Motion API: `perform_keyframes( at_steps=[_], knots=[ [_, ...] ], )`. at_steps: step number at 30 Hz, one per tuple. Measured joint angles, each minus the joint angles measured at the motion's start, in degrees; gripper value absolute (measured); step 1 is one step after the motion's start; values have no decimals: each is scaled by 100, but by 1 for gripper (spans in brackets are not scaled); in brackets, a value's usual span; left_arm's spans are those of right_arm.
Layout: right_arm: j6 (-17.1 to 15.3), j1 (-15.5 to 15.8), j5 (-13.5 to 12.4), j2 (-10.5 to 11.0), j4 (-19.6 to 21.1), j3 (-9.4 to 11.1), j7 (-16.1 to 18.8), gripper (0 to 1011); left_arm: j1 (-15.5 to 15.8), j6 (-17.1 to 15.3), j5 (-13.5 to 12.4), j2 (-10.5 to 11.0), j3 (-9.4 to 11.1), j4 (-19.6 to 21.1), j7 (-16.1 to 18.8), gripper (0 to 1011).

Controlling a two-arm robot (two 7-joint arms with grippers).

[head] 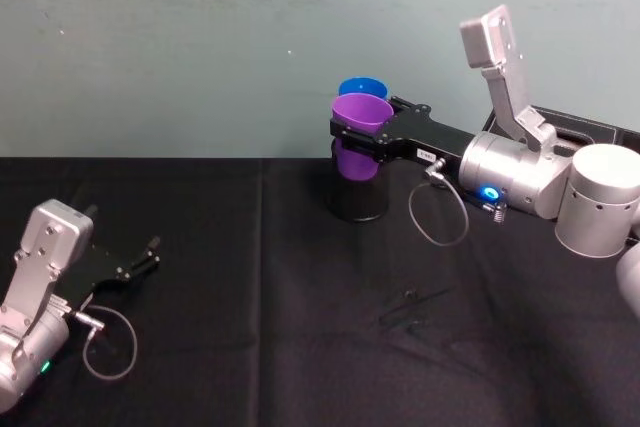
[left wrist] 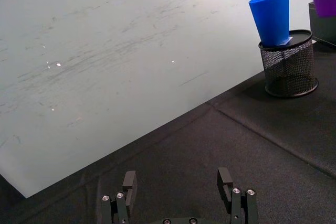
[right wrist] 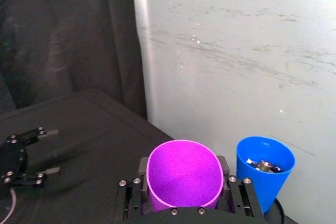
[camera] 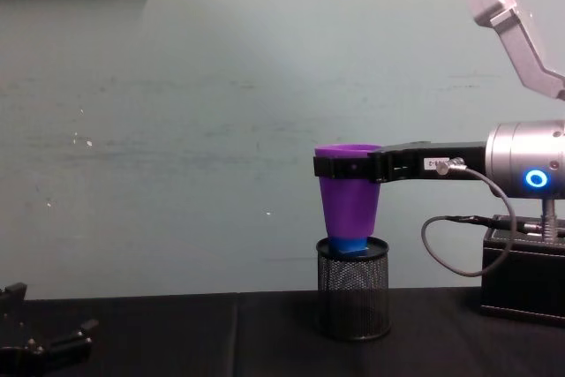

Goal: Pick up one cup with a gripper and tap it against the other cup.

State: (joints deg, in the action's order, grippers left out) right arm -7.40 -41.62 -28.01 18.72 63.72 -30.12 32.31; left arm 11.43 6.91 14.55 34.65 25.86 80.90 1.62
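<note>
One black table [head: 250, 277] is laid beneath everything. Over its far side, the purple cup [camera: 350, 205] is clamped just below the rim by the right pincer [camera: 346, 166], so it is held upright and clear of the table. The left pincer [left wrist: 177, 178] is parked wide open at the near left, well apart. The blue cup [left wrist: 272, 17] is standing upright on an upturned mesh pen holder [left wrist: 289, 69]. The purple cup is held close beside it, judged ready for tapping; contact cannot be made out.
</note>
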Motion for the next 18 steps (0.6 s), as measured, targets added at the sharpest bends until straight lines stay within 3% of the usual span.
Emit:
perform_keyframes(
  at_steps=[11,18],
  knots=[
    [129,-246,147,-254,-546,24,-17,741,0,0,0,0,0,0,0,1005],
    [171,-277,235,-299,-629,64,-32,741,0,0,0,0,0,0,0,1004]
  ],
)
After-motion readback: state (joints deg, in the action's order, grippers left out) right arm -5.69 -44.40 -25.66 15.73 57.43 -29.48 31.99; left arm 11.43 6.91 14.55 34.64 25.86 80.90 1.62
